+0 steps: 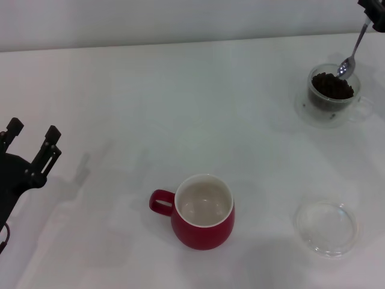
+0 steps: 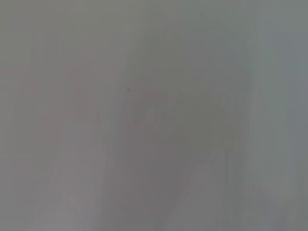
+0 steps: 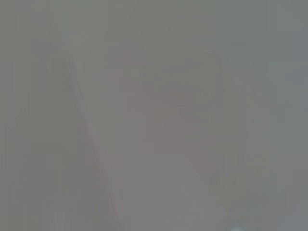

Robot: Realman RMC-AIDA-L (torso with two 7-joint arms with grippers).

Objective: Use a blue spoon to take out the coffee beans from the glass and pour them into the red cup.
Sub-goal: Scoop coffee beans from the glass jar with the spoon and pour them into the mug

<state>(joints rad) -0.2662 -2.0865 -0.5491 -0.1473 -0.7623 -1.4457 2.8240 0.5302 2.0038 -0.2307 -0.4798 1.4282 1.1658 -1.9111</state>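
Observation:
The glass point(image 1: 320, 107) stands at the far right of the white table, filled with dark coffee beans point(image 1: 330, 87). The blue spoon point(image 1: 347, 66) hangs steeply over it, its shiny bowl just above the beans at the glass's far rim. Only its metal neck shows; the handle runs up into my right gripper point(image 1: 375, 14) at the top right corner, which is shut on it. The red cup point(image 1: 204, 233) sits near the front centre, its cream inside empty and its handle pointing left. My left gripper point(image 1: 33, 130) rests open at the left edge, far from everything. Both wrist views show only grey blur.
A flat clear round dish point(image 1: 325, 229) lies at the front right, to the right of the red cup. A wide stretch of bare white table point(image 1: 180, 102) separates the glass and the red cup. A pale wall runs along the back.

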